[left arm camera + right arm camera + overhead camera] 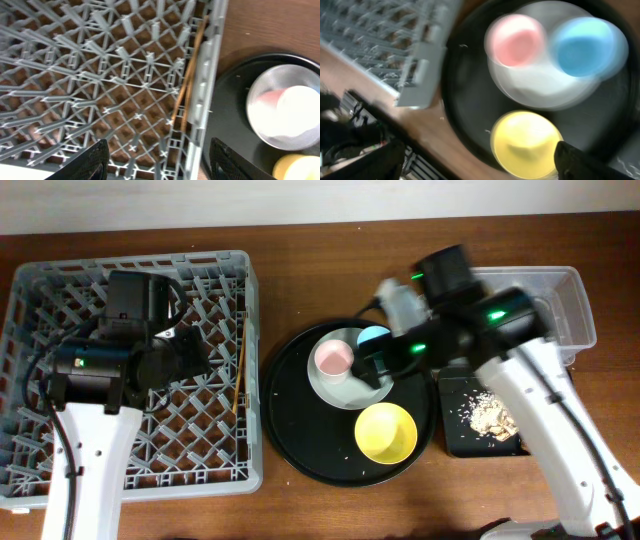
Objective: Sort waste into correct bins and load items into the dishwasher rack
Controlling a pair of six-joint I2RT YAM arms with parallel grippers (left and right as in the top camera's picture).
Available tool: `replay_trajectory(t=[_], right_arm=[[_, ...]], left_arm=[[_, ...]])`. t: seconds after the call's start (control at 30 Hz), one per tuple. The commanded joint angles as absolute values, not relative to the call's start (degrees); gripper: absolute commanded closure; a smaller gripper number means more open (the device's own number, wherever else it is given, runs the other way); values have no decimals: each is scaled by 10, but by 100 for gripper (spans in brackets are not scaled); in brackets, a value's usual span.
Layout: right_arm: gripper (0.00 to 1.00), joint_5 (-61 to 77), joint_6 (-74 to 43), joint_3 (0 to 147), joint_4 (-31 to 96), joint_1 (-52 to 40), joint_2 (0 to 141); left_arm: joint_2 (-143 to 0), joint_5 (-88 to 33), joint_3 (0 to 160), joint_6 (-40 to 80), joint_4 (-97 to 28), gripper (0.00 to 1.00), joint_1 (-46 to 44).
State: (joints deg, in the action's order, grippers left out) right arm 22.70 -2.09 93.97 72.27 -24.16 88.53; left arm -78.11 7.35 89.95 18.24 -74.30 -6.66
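The chopsticks (238, 375) lie inside the rack (200, 465) along its right wall. The left hand (160, 162) above them is spread with nothing between its fingers, so that item looks loaded. The right hand (475, 162) hangs spread and empty over the round tray (290, 430), where the pink cup (333, 358) and blue cup (374, 337) sit on the plate (345, 388); next it probably needs to lower over one cup's rim and close.

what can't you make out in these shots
Clear tub, overhead: right arm covers its left part.
Blue cup, overhead: partly under the right arm.
Pink cup, right wrist: motion blur smears its edges.
Dishwasher rack, overhead: left arm covers its middle.
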Motion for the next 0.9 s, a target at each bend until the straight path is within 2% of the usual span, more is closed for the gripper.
replay_trajectory(t=[0.0,0.03,0.07,0.1,0.13,0.23,0.27,0.3,0.4,0.43,0.47,0.5,0.6,0.73,0.87], right_arm=[[1,192,-10,947,677,-321,889],[18,168,-6,947,661,-340,892],[28,153,-7,947,655,-347,893],[34,130,-7,946,644,-361,899],[35,126,-6,945,637,-369,904],[34,112,-6,944,612,-386,930],[28,109,-6,944,600,-387,943],[1,109,-6,944,585,-387,952],[1,110,-6,944,557,-386,969],[16,103,-6,944,554,-386,971],[66,95,-6,944,554,-386,975],[77,94,-7,944,554,-386,979],[80,94,-7,943,550,-386,1004],[72,94,-6,941,539,-390,1053],[71,65,-6,941,539,-390,1100]], left_arm=[[-782,112,884,184,-740,37,-62],[-782,112,882,184,-740,37,-59],[-783,109,881,184,-740,37,-56],[-783,98,881,184,-739,37,-50],[-783,82,881,182,-736,37,-43],[-783,-15,881,141,-711,36,-13],[-783,-48,881,131,-702,32,-3],[-783,-59,881,131,-699,30,4],[-783,-55,881,131,-699,27,11],[-783,-46,881,131,-699,27,11],[-783,-36,880,130,-699,27,11],[-783,-32,878,130,-699,27,11],[-783,-32,851,130,-677,25,11],[-783,-32,782,130,-628,22,11],[-783,-32,742,130,-604,21,11]])
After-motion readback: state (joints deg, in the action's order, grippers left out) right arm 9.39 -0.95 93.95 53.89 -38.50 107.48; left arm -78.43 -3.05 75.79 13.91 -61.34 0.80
